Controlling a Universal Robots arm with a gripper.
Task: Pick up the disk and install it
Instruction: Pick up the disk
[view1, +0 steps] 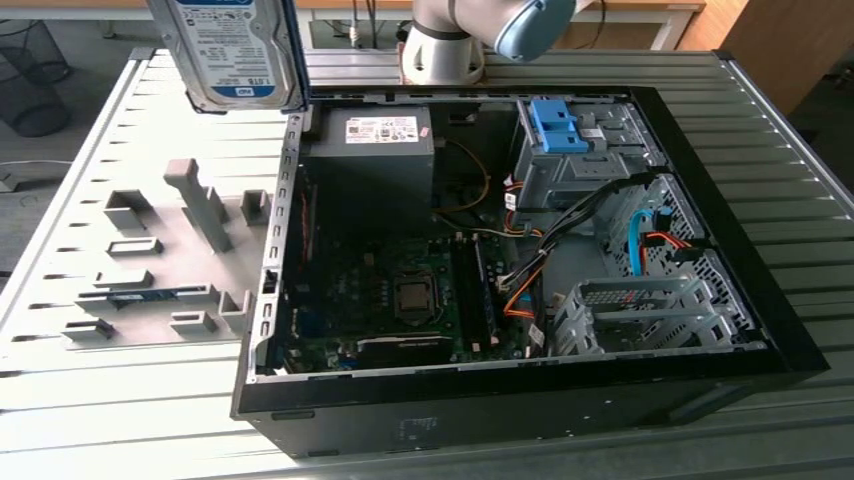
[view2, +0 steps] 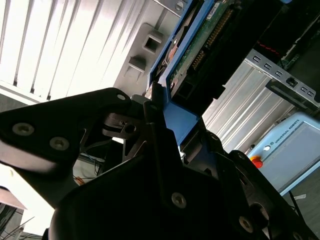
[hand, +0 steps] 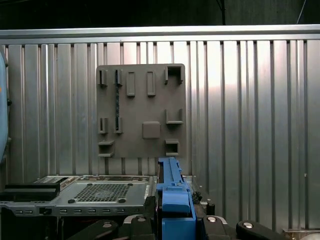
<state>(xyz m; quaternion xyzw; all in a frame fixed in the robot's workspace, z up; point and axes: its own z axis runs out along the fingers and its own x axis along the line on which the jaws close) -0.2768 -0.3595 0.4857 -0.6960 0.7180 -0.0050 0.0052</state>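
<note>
pickup looks done: the flat rectangular silver disk (view1: 234, 55) with a white-and-blue label and a blue plastic carrier frame hangs upright in the air at the exterior view's far left, clear of the ribbed metal surface (view1: 107, 400) and above the far left corner of the open black computer case (view1: 747, 330). the black tool (view2: 159, 107) is closed on the disk's blue carrier edge, jaws pinching it from both sides. the flat grey moulded holder board (view1: 160, 260) on the left carries no disk. installing is what remains, by my reading: the grey metal drive cage (view1: 587, 170) with its blue plastic clip (view1: 558, 125) at the case's far right sits well apart from the disk

the exterior view gives the label face, the case interior and the gap between disk and cage. the second wrist view shows the other face of the disk, a green circuit board with a connector row, and the grip on the carrier. the first wrist view looks along the blue carrier edge (hand: 175, 200) rising from the tool (hand: 175, 222), with the holder board (hand: 142, 110) and the ribbed surface beyond
</note>
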